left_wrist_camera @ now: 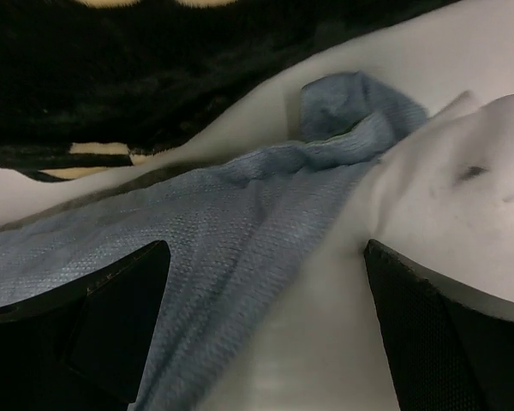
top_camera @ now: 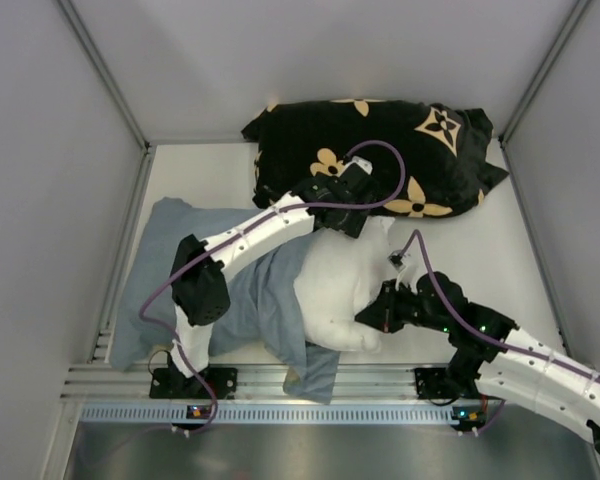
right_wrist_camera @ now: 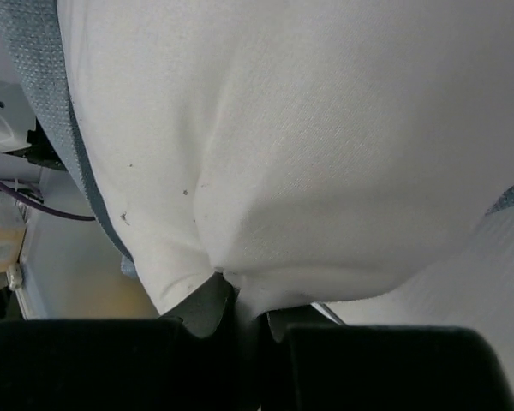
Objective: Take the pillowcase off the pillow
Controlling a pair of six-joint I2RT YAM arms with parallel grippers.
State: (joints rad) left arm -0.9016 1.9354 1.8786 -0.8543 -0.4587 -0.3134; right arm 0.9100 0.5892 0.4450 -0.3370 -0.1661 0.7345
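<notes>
The grey-blue pillowcase (top_camera: 240, 300) lies wrinkled across the left of the table and still covers the left part of the white pillow (top_camera: 335, 285), whose right half is bare. My right gripper (top_camera: 372, 317) is shut on a pinch of the pillow's near right edge (right_wrist_camera: 265, 214), with white fabric squeezed between its fingers (right_wrist_camera: 207, 306). My left gripper (top_camera: 352, 215) is open above the pillow's far side. In the left wrist view a fold of pillowcase (left_wrist_camera: 240, 214) and bare pillow (left_wrist_camera: 463, 205) lie between its spread fingers (left_wrist_camera: 111, 317).
A black pillow with tan flower shapes (top_camera: 380, 150) lies at the back of the table, just beyond my left gripper. White walls close in the table on the left, back and right. A metal rail (top_camera: 280, 385) runs along the near edge.
</notes>
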